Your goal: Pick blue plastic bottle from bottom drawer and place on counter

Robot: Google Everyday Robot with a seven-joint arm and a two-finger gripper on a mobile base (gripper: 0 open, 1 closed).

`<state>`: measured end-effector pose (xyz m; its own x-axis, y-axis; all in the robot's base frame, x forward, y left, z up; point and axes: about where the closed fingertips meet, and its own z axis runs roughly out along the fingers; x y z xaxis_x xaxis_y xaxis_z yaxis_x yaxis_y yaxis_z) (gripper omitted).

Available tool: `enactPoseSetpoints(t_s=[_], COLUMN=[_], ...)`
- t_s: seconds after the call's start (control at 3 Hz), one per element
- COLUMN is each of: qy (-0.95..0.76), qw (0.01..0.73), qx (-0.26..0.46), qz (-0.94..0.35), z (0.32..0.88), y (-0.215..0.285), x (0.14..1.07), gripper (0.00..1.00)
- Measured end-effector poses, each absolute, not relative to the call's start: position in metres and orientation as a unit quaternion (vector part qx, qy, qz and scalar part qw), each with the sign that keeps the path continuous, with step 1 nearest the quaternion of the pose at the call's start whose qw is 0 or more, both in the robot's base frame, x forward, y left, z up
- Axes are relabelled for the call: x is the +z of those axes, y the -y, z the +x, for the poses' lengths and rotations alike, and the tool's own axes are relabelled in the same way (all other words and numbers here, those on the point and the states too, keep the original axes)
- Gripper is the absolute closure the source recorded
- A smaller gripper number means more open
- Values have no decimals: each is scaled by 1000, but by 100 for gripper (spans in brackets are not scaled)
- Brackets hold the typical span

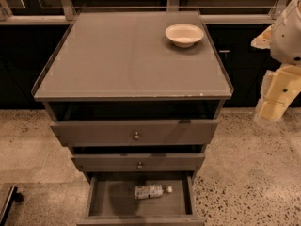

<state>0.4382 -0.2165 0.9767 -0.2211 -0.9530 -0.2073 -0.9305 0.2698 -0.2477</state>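
Note:
The blue plastic bottle [151, 191] lies on its side on the floor of the open bottom drawer [108, 199], white cap pointing right. The counter [117, 55] is the flat grey cabinet top above the drawers. My gripper [273, 108] hangs at the right edge of the view, beside the counter's right side and well above and to the right of the bottle. It holds nothing that I can see.
A cream round bowl [184, 34] sits at the counter's back right corner. Two knobbed drawers [135, 134] above the bottom one are pulled out partway. Speckled floor surrounds the cabinet. Dark cabinets line the back. A black object [8, 201] sits at the lower left.

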Motion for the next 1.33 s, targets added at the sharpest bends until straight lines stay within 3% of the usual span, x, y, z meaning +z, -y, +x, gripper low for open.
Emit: enactPoseSetpoints(t_s=[0.67, 1.33], qy=[-784, -802], qw=[171, 219], qx=[-32, 54], qz=[-596, -553], z=[438, 412], y=[218, 221], x=[966, 848], gripper=[0, 0])
